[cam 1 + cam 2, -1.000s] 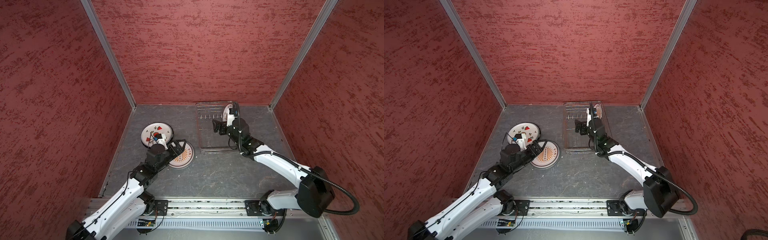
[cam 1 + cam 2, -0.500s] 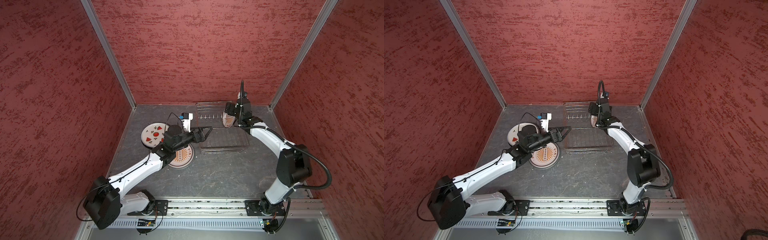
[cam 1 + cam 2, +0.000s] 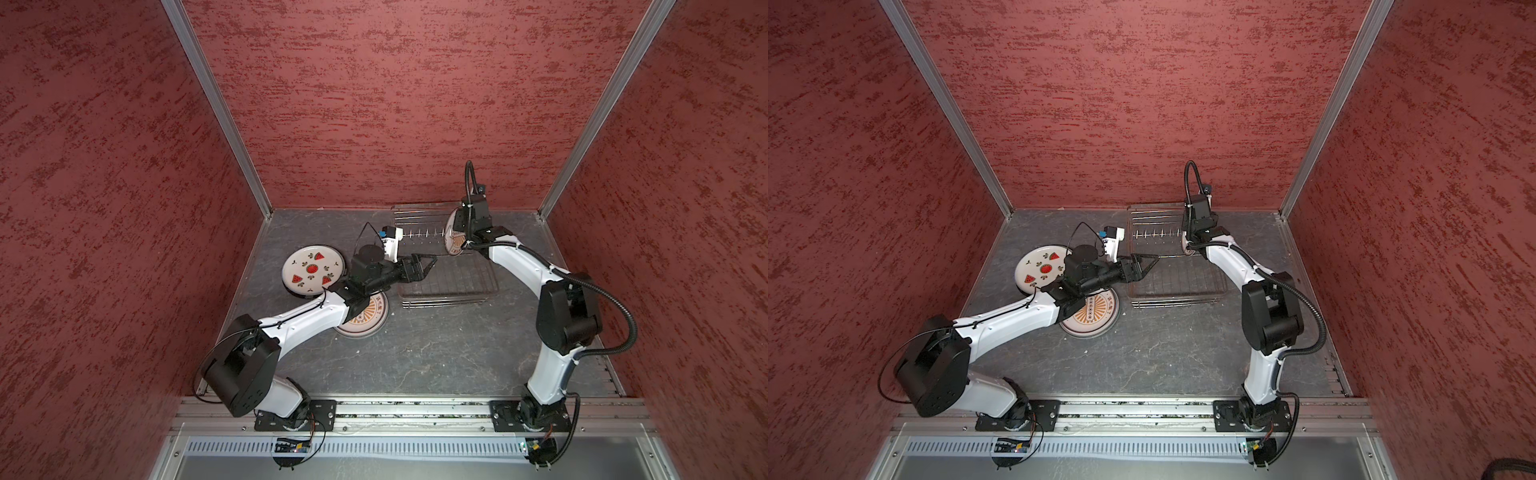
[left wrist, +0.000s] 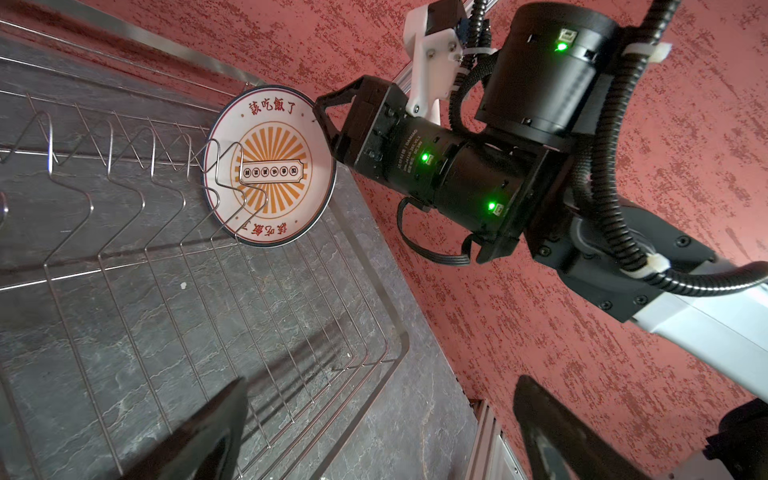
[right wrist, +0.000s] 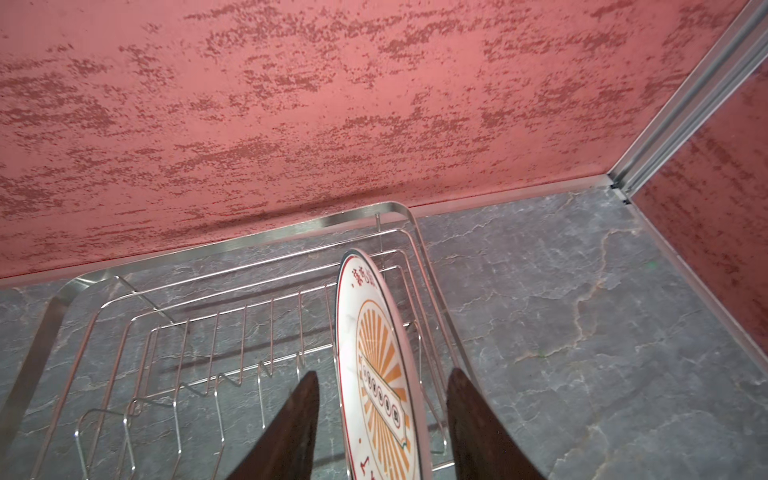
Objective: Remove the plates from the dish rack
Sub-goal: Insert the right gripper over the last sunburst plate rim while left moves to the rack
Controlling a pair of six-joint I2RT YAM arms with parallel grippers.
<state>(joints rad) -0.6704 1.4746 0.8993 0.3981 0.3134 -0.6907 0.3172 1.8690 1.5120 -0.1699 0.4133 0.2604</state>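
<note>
The dish rack (image 3: 449, 296) (image 3: 1177, 293) stands at the back of the table. One orange sunburst plate (image 3: 453, 241) (image 4: 270, 166) (image 5: 374, 365) stands upright in its last prong slot. My right gripper (image 3: 462, 232) (image 5: 383, 372) straddles this plate's upper rim, jaws open with a gap on each side. My left gripper (image 3: 424, 269) (image 3: 1147, 266) (image 4: 380, 384) hovers open and empty over the rack's left side. A watermelon plate (image 3: 311, 270) (image 3: 1042, 268) and a second sunburst plate (image 3: 368, 320) (image 3: 1094, 318) lie flat on the table, the latter partly under my left arm.
The red back wall (image 3: 395, 104) runs right behind the rack, and the right wall (image 5: 706, 249) is well away from the upright plate. An aluminium rail (image 3: 415, 409) with both arm bases borders the table's front.
My left arm has reached from over the flat plates to the rack's left side. My right gripper has lowered over the upright plate, and its jaws have narrowed round the rim.
</note>
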